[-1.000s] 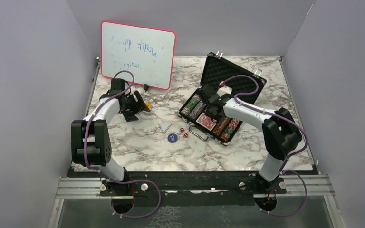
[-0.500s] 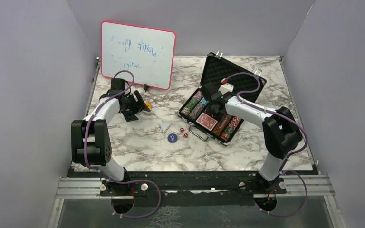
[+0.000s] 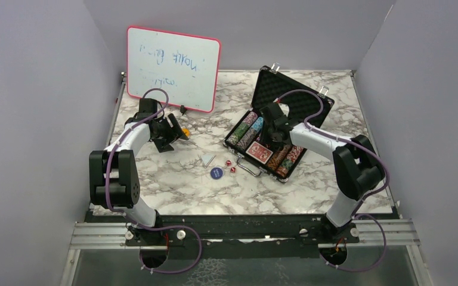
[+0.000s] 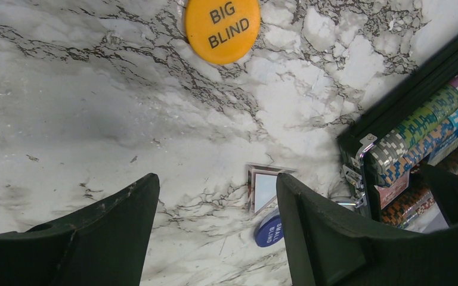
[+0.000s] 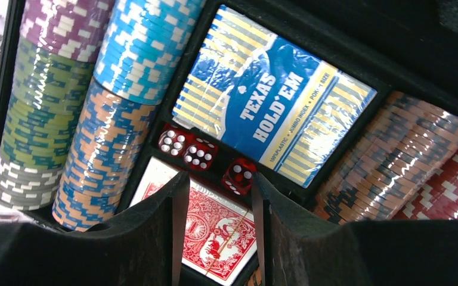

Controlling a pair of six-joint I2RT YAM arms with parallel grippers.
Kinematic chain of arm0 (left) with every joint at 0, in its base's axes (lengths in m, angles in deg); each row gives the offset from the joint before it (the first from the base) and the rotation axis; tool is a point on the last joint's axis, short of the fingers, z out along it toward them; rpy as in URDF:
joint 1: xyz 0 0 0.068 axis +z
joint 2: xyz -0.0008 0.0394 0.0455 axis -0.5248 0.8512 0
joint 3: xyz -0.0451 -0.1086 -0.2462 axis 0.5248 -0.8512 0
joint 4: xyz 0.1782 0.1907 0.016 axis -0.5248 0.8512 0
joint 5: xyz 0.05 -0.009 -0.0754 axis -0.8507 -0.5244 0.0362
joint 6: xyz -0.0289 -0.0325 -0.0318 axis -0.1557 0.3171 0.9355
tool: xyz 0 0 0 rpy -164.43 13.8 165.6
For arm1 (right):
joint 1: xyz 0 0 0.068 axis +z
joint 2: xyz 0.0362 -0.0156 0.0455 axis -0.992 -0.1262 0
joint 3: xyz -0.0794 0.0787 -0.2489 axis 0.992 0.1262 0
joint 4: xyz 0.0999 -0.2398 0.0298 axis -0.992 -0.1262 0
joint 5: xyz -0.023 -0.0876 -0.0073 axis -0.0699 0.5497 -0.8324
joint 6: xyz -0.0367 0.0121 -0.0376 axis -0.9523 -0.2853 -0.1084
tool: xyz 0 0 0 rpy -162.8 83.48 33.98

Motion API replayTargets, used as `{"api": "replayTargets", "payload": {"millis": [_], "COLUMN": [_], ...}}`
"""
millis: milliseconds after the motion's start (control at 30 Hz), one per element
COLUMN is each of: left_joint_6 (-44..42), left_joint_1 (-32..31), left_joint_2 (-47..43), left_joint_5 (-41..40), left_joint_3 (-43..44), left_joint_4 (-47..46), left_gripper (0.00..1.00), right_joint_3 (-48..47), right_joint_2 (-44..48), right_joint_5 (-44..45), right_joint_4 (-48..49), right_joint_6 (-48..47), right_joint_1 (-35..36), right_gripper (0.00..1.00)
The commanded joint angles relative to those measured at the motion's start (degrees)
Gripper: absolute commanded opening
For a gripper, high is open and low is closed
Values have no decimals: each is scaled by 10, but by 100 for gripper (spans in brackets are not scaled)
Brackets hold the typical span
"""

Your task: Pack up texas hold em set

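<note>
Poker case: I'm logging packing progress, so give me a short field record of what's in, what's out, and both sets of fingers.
case: lid open
inside: chip stacks, blue deck, red-backed cards, three dice
loose outside: orange button, blue button, two small red dice
left fingers: open, empty, short of the orange button
right fingers: open, empty, over the case's dice

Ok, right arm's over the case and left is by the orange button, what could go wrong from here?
1. The right fingers hang over three dice sitting loose in their slot; coming down could knock them out.
2. The orange button lies flat on the table, so the open left fingers may just push it along.
3. Two more dice and the blue button lie out there too, small enough to get flicked away.
</note>
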Motion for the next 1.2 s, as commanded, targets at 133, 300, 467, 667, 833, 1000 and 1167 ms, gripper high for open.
{"api": "replayTargets", "payload": {"millis": [133,300,467,667,833,1000,1167], "left_joint_6": [-11,-12,-13,-13,-14,-14,-14], "left_joint_1": [-1,-1,-1,-1,-1,-1,-2], "left_joint_2": [7,5,3,4,5,5,6], "left_joint_5": [12,14,14,18,19,19,19], "left_joint_3": [9,10,10,12,13,14,15], "left_joint_4": [-8,-9,-9,-8,-9,-9,-9], "left_gripper": [73,72,72,71,71,71,71], "right_joint_3": [-8,-14,-15,-16,-35,-66,-74], "right_joint_2": [1,-16,-33,-39,-33,-19,-16], "right_joint_5": [-75,-100,-131,-151,-142,-103,-110], "right_joint_4": [26,30,25,22,12,-15,-20], "right_joint_6": [-94,-113,-122,-133,-149,-165,-183], "right_joint_1": [-9,-15,-20,-31,-34,-34,-34], "right_gripper": [47,50,50,54,59,61,62]}}
